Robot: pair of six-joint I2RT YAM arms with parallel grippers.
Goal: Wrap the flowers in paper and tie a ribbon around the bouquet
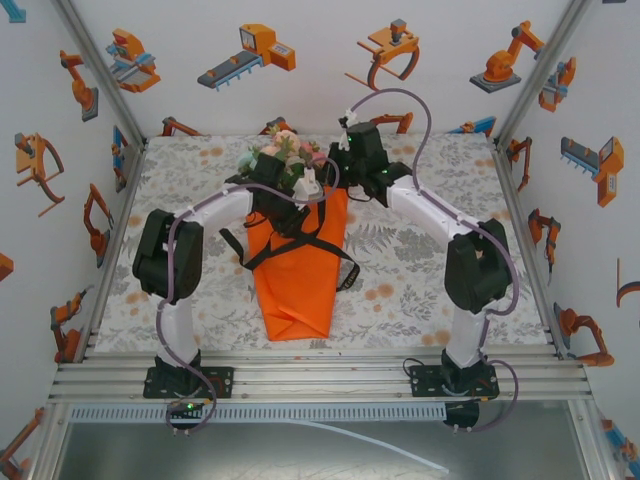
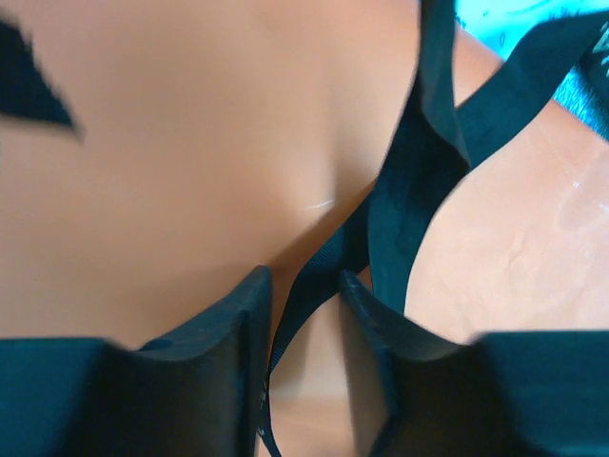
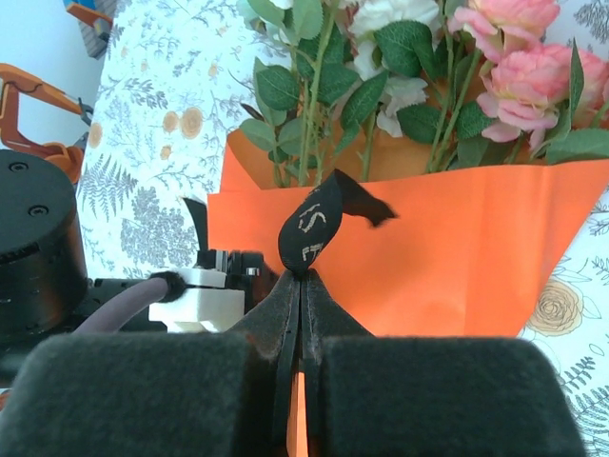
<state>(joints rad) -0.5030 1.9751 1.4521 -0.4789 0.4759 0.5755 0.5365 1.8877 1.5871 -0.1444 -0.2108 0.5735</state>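
Wrapping looks finished: the flowers point(image 1: 285, 152) sit in a cone of orange paper point(image 1: 300, 290), and the bouquet point(image 1: 325, 218) lies in the middle of the counter point(image 1: 420, 270), blooms toward the far side, point toward the arm bases. The ribbon point(image 1: 300, 243) crosses over the cone below the blooms, with loose lengths trailing off onto the counter on either side. The right pincer point(image 3: 302, 281) is pressed together, pinching a folded bit of the lettered ribbon just in front of the paper's upper edge. The left pincer point(image 2: 304, 371) hangs close over the paper with its fingers point(image 2: 238, 362) partly spread; a ribbon strand runs through the gap, not visibly clamped. What remains, I judge, is the tying itself: no knot or bow is visible, so the ribbon needs pulling snug and knotting
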